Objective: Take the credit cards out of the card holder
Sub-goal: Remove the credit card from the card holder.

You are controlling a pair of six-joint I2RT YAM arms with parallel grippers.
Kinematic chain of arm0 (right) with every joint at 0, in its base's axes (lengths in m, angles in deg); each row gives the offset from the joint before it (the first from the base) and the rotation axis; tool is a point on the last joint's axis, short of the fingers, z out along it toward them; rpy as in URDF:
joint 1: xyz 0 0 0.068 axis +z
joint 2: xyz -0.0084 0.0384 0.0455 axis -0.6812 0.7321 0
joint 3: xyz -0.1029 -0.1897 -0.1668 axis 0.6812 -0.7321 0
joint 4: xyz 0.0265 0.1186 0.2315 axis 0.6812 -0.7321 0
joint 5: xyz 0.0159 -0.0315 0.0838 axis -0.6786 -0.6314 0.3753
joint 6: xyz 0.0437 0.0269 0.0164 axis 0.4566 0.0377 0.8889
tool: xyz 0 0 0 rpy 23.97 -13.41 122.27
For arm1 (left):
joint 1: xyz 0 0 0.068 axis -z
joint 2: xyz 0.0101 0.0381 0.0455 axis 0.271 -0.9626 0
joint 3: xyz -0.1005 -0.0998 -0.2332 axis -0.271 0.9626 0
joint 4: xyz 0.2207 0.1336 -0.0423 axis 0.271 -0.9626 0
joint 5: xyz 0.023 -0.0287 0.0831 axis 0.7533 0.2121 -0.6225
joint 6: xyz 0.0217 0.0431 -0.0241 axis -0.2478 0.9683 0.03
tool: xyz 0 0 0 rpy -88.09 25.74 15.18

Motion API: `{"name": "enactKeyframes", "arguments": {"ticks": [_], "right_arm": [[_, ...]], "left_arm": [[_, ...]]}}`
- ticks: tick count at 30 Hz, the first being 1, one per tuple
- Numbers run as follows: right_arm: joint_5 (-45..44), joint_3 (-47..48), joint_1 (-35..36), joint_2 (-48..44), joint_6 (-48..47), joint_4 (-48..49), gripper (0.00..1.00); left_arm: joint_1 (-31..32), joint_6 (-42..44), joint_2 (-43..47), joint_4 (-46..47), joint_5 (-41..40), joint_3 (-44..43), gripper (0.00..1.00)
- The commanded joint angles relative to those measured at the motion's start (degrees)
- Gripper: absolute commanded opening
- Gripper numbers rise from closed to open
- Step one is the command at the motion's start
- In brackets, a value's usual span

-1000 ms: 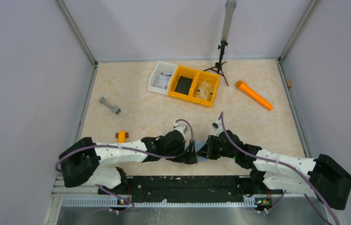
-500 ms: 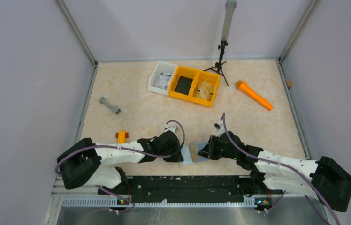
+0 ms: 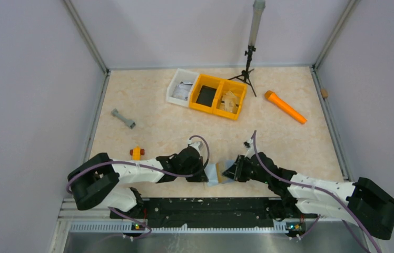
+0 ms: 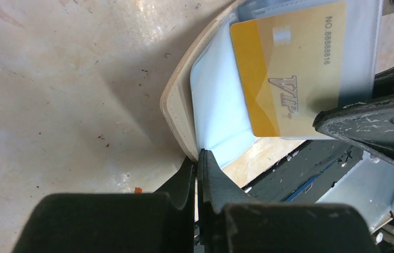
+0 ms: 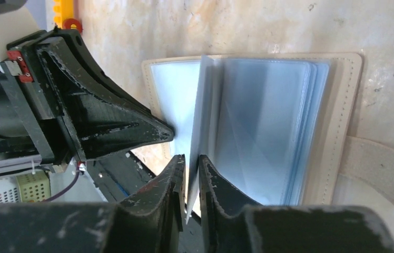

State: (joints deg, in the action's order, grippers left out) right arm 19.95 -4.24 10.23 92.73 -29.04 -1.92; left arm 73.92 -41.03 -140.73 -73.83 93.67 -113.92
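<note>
Two claws flanked the open card holder (image 3: pixel 217 173), which lay close to the desk's (image 3: pixel 153 132) near edge, about midway along it, spread sideways between them. The left claw (image 4: pixel 197 158) was pressed together on the holder's left edge. The right claw (image 5: pixel 191 161) stood slightly spread around a clear sleeve (image 5: pixel 208 116). The gold card (image 4: pixel 289 68) sat just right of the left claw, beside the right claw, which was probably the better placed to pull it.

Your bench (image 3: pixel 163 132) is a pale, marbled beige slab, and up close you can see scuffs and dark specks on it. Plain grey-white walls (image 3: pixel 184 31) close it in at the far edge and both sides. Metal posts (image 3: pixel 86 36) rise from the far corners. A dark slotted rail (image 3: pixel 205 205) runs along the near edge. The light is even and the shadows are soft.
</note>
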Motion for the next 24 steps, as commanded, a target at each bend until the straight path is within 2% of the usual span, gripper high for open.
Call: {"name": "enactKeyframes", "arguments": {"ticks": [1,3,9,10,11,13,14,18,24], "right_arm": [[-2.27,0.52,-0.48,0.00,0.16,3.75,0.11],[-2.75,0.52,-0.51,0.66,0.16,3.46,0.00],[-3.23,-0.07,-0.56,1.89,-0.21,2.65,0.00],[-3.22,-0.16,-0.60,2.02,-0.26,2.40,0.00],[-3.22,-0.29,-0.59,2.10,-0.30,2.37,0.00],[-3.22,-0.80,-0.59,2.09,-0.07,3.02,0.00],[-3.22,-1.06,-0.56,1.91,0.06,3.55,0.00],[-2.89,-2.48,-0.55,0.99,1.17,6.58,0.00],[-3.22,-2.11,-0.60,-0.89,1.13,5.69,0.00]], "left_arm": [[-0.01,2.00,-1.61,-1.57,0.39,0.37,0.00],[-0.01,2.16,-1.53,-2.30,-0.30,0.02,0.00],[-0.88,3.89,2.31,-9.09,-3.01,-1.52,0.10],[-0.93,4.49,3.12,-10.41,-3.39,-1.81,0.16],[-0.97,5.02,3.39,-11.75,-3.59,-2.28,0.28],[-1.06,5.57,3.25,-16.37,-5.00,-4.52,0.59],[-1.08,5.67,3.15,-18.26,-5.30,-5.37,0.66],[-1.07,5.60,6.57,-21.82,-8.18,-6.53,0.68],[-1.07,4.73,16.08,-25.63,-9.04,-8.46,0.62]]}}
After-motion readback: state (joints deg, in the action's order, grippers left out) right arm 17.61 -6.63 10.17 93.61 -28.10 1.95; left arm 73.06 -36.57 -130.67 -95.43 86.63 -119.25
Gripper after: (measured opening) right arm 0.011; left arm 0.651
